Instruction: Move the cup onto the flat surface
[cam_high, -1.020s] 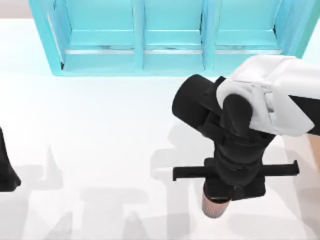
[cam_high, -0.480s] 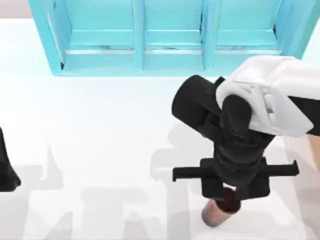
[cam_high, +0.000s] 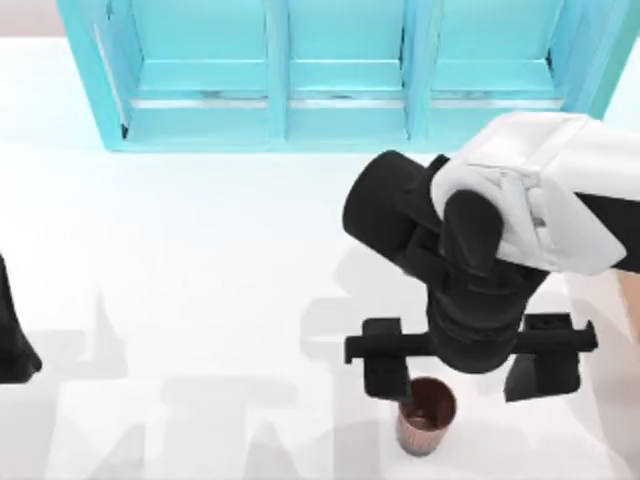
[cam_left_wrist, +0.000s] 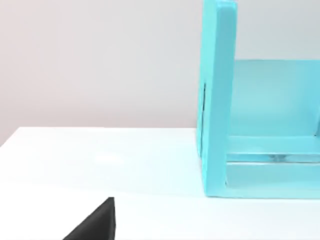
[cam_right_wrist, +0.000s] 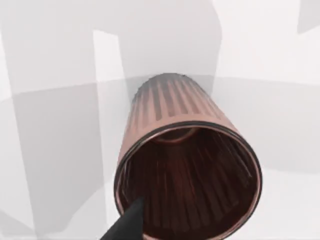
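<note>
The copper-brown ribbed cup (cam_high: 427, 415) stands upright on the white flat surface (cam_high: 200, 260) near the table's front, right of centre. My right gripper (cam_high: 465, 372) hovers just above and behind it, open, with its black fingers (cam_high: 385, 372) spread wide to either side and apart from the cup. In the right wrist view I look down into the cup (cam_right_wrist: 187, 165) and its dark inside, with the tabletop (cam_right_wrist: 50, 50) around it and one black fingertip (cam_right_wrist: 127, 225) at the edge. My left arm (cam_high: 12, 340) is parked at the table's left edge.
A turquoise compartmented shelf unit (cam_high: 340, 75) runs along the back of the table, and its side wall (cam_left_wrist: 217, 100) is close in the left wrist view. Open white tabletop (cam_left_wrist: 100, 160) lies between the shelf and the cup.
My right gripper's fingers have spread apart and let go of the cup. The cup, tilted in the grip before, now stands upright on the tabletop.
</note>
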